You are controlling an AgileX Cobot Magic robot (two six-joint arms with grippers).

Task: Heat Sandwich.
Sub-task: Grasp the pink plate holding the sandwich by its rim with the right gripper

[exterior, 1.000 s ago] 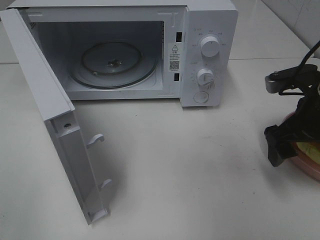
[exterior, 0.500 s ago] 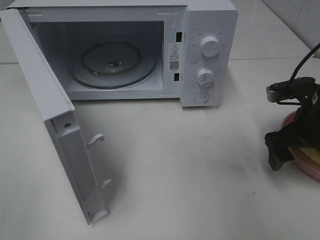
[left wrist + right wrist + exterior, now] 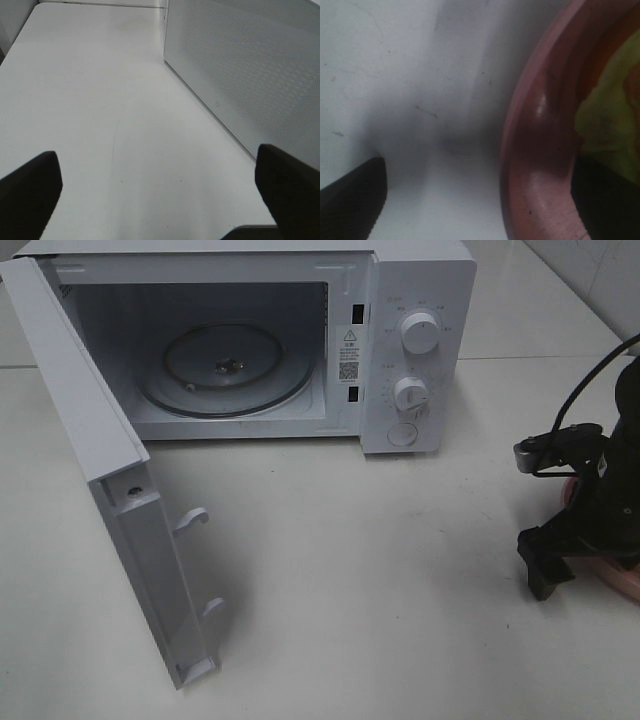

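The sandwich (image 3: 607, 115) shows only as pale green lettuce and orange-brown parts in the right wrist view, lying on a round pink plate (image 3: 540, 150). In the exterior view the right arm covers it, and only a pink edge of the plate (image 3: 622, 582) shows at the table's right edge. My right gripper (image 3: 480, 200) is open and low over the plate's rim, with one finger (image 3: 350, 195) outside it over the table and the other over the plate beside the lettuce. My left gripper (image 3: 160, 190) is open with nothing in it, above bare table beside the microwave's open door.
The white microwave (image 3: 420, 300) stands at the back, and its glass turntable (image 3: 225, 365) has nothing on it. Its door (image 3: 110, 490) is swung wide open toward the front left. White table (image 3: 380, 570) lies between the microwave and the plate.
My right gripper has come down and slightly left over the plate, and it now hides the lettuce that showed in the exterior view. The microwave and its door have not moved.
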